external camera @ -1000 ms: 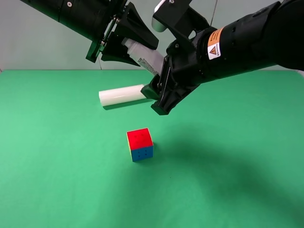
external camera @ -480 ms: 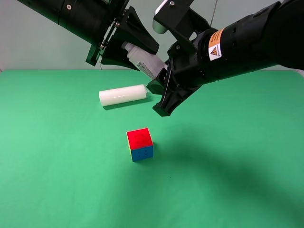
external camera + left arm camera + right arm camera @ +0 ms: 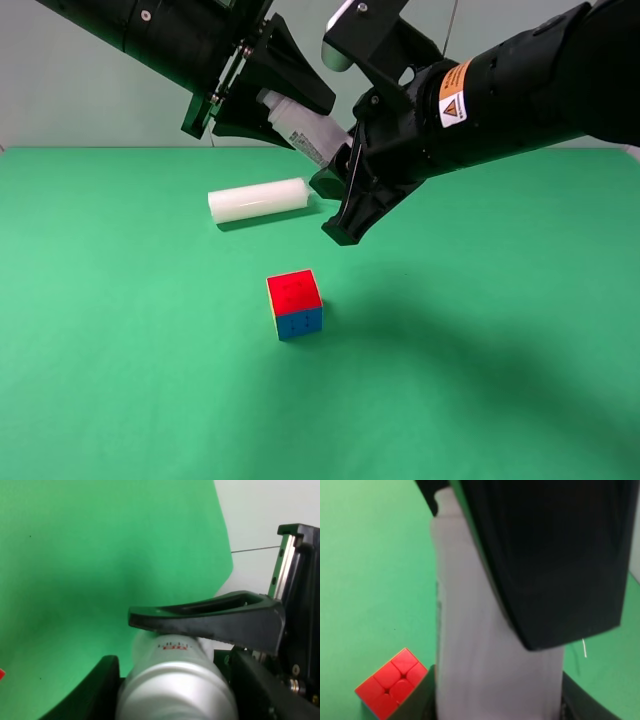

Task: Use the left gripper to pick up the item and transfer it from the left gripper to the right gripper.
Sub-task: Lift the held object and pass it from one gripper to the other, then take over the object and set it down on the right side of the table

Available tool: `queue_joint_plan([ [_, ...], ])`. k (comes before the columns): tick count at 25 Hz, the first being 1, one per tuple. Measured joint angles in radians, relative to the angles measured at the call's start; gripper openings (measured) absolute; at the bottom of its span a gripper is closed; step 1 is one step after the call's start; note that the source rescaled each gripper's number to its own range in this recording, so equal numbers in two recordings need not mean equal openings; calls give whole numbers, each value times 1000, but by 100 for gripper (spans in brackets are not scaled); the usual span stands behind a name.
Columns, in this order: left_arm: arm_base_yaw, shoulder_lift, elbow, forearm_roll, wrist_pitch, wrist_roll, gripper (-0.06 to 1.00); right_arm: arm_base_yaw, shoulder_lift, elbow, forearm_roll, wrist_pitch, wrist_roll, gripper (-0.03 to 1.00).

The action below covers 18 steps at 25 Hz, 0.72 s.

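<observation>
The item (image 3: 301,123) was held aloft near the table's far edge, clamped by left gripper (image 3: 311,119); right gripper (image 3: 329,208) was set around its free end, jaws closed; release was judged best withheld till firmly gripped.

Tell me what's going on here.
A handover in mid-air. The left gripper holds the bottle above the table, and the right gripper is at its free end, jaws either side; they have closed on it. A cylinder and a cube lie on the table, untouched.
</observation>
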State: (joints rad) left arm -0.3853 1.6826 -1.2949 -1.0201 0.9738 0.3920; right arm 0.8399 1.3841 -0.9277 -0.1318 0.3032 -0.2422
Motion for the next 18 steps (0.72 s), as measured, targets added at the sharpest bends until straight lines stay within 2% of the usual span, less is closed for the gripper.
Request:
queue_joint_plan([
  [2, 0, 0, 0, 0, 0, 0, 0, 0, 0, 0, 0, 0, 0, 0],
  [3, 0, 0, 0, -1, -2, 0, 5, 0, 0, 0, 0, 0, 0, 0],
  [4, 0, 0, 0, -7, -6, -1, 19, 0, 0, 0, 0, 3, 0, 0],
  [6, 0, 0, 0, -16, -9, -5, 55, 0, 0, 1, 0, 35, 0, 0],
  [8, 0, 0, 0, -16, -9, -8, 78, 0, 1, 2, 0, 47, 0, 0],
  [9, 0, 0, 0, -16, -9, -8, 85, 0, 1, 2, 0, 47, 0, 0],
  [13, 0, 0, 0, -19, -9, -8, 94, 0, 1, 2, 0, 47, 0, 0],
  [18, 0, 0, 0, -19, -9, -1, 96, 0, 1, 2, 0, 47, 0, 0],
])
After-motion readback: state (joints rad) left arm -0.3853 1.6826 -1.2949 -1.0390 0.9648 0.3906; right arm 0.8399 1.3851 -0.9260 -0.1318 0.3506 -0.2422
